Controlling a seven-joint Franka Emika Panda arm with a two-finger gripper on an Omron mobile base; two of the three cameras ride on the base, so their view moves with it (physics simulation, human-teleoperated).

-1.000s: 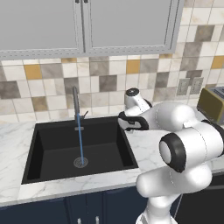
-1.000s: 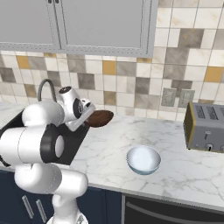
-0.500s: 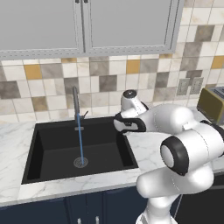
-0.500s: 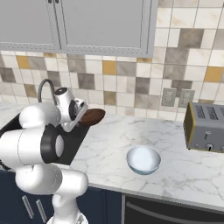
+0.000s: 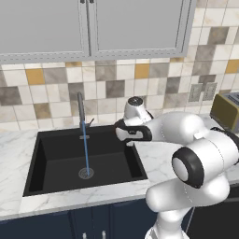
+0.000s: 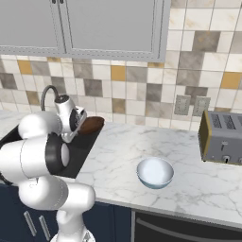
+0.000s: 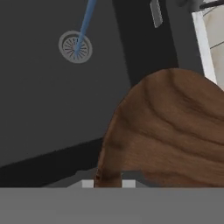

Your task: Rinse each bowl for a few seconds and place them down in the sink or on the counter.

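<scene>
My gripper is shut on the rim of the dark brown wooden bowl and holds it over the right edge of the black sink. In the hand view the brown bowl covers the lower right, with my gripper pinching its rim. Beyond it lies the sink floor with the round drain. A thin blue water stream falls from the grey faucet onto the drain, left of the bowl. The glossy white bowl sits upright on the marble counter, right of the sink.
A grey toaster stands at the right end of the counter, against the tiled wall. Grey wall cabinets hang above the sink. Bare marble lies between the sink and the white bowl.
The arm has swung left with the brown bowl, from above the counter to the sink's right edge. The white bowl and the water stream are unchanged.
</scene>
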